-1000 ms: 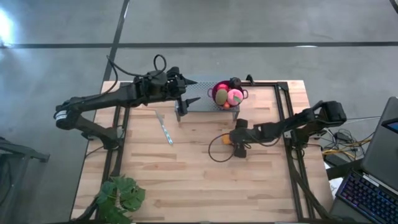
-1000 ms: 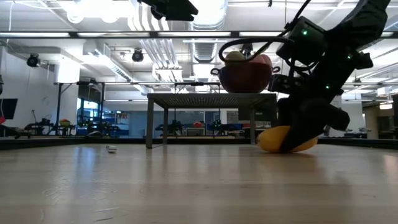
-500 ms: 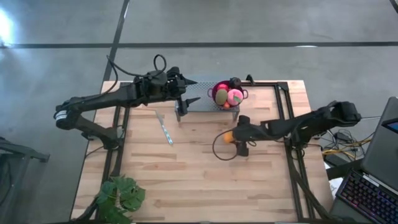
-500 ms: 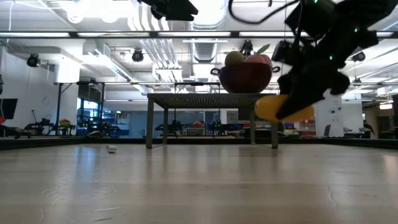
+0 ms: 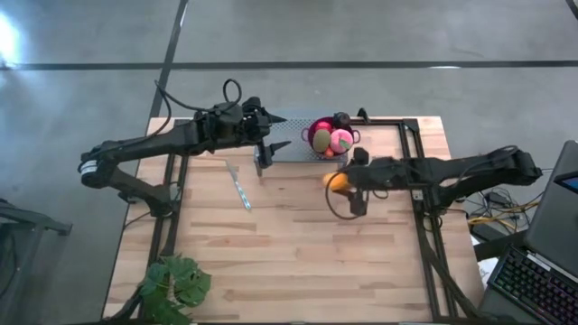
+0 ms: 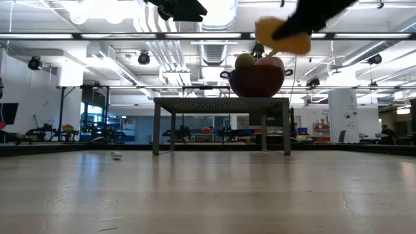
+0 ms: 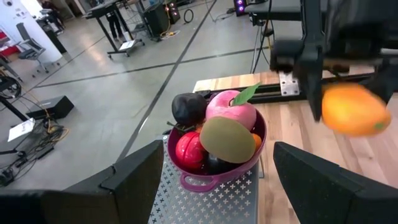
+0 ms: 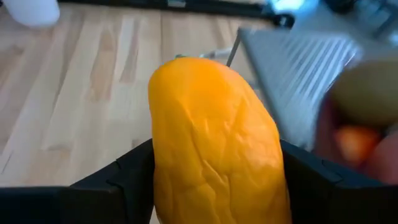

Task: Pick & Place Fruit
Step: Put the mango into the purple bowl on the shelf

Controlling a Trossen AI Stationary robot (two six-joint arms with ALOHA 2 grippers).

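My right gripper (image 5: 341, 183) is shut on an elongated orange fruit (image 8: 214, 140) and carries it in the air just near-side of the purple bowl (image 7: 214, 180). The bowl stands on a small perforated metal stand (image 5: 293, 151) at the table's far edge and holds a pink apple (image 7: 231, 109), an olive-green piece (image 7: 227, 138), a red ball (image 7: 189, 151) and a dark ball (image 7: 188, 107). My left gripper (image 5: 278, 132) hovers open just left of the bowl, touching nothing. My right gripper pinches the orange fruit (image 8: 214, 143) across its width between the two fingers (image 8: 124, 177), one on each long side. The fruit is lifted clear of the table, clearly above the bowl's top in the low view, orange fruit (image 6: 283, 36).
A thin clear strip (image 5: 239, 188) lies on the wood left of centre. A leafy green plant (image 5: 173, 287) sits at the near left corner. Black frame rails (image 5: 417, 171) run along the table's left, right and far sides. A laptop (image 5: 551, 226) stands off the right edge.
My right gripper has lifted the orange fruit off the table and carried it up and toward the far edge, closer to the bowl. In the low view the fruit has risen from the tabletop to above the bowl's rim. The left arm has kept still.
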